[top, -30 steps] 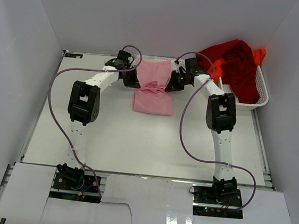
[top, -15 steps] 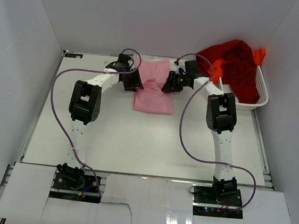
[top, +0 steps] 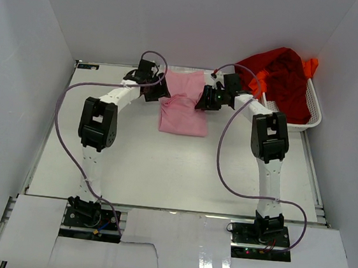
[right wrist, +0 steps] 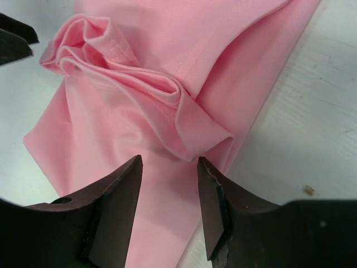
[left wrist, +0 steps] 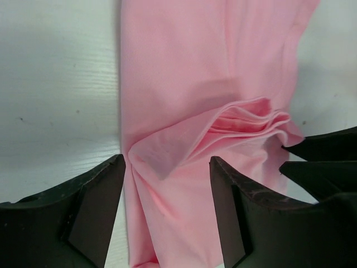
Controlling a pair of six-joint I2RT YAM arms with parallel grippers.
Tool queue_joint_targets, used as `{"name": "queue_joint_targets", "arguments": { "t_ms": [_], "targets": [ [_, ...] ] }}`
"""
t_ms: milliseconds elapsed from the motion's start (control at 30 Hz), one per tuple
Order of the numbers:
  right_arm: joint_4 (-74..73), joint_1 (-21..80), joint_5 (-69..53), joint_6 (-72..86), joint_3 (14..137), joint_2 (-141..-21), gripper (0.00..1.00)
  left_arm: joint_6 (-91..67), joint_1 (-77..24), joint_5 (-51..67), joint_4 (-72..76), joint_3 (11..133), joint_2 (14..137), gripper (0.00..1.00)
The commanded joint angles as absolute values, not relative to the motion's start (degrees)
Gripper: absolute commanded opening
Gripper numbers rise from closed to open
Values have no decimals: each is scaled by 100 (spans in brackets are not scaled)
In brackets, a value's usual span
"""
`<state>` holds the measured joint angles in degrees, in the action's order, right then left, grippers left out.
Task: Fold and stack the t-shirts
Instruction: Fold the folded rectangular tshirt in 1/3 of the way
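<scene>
The light pink t-shirt (top: pixel 185 109) lies folded on the table's far middle, with a bunched ridge of cloth (right wrist: pixel 134 78) across it. My left gripper (top: pixel 160 94) hovers over the shirt's left edge, jaws open, pink cloth (left wrist: pixel 195 84) lying loose below the left gripper (left wrist: pixel 167 167). My right gripper (top: pixel 203 101) is at the shirt's right edge, and the right gripper (right wrist: pixel 169 167) is open just short of the bunched fold. The dark red t-shirt (top: pixel 286 81) is heaped in the basket at the far right. Bright orange t-shirt cloth (top: pixel 311 67) pokes out behind it.
The white mesh basket (top: pixel 303 124) stands at the back right against the wall. White walls close in the table on three sides. The two grippers face each other across the pink shirt, and the right gripper's fingertips (left wrist: pixel 318 162) show in the left wrist view.
Both grippers have gone from shut to open and let go of the pink cloth. The lifted fold has dropped into a bunched ridge on the shirt, and the left gripper has shifted slightly.
</scene>
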<state>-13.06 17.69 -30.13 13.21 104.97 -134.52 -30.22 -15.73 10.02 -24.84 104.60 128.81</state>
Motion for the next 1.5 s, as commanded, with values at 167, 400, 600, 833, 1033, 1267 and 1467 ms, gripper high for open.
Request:
{"name": "queue_joint_targets", "arguments": {
  "t_ms": [167,400,600,833,1033,1267,1467],
  "targets": [
    [-791,1749,-3050,1266,10056,-12622,52,-2795,-1529,852,-2048,10424,11488,73],
    [-1098,1749,-3287,1283,9853,-12297,52,-2742,-1529,1572,-1776,9345,10873,72],
    [-1011,1793,-3542,1336,9318,-12147,52,-2812,-1529,2407,-1320,8184,10600,71],
    [-870,1898,-3796,1441,9150,-12296,42,-2918,-1529,2610,-923,7313,10433,70],
    [-773,2092,-3955,1590,9219,-12366,45,-2909,-1529,2470,-897,7084,10248,70],
    [-686,2285,-4499,2073,9667,-12778,44,-2909,-1529,2452,-607,6830,10231,70],
    [191,2391,-5123,2741,9765,-13166,30,-3111,-1529,2285,559,5900,9967,70]
  ]
}}
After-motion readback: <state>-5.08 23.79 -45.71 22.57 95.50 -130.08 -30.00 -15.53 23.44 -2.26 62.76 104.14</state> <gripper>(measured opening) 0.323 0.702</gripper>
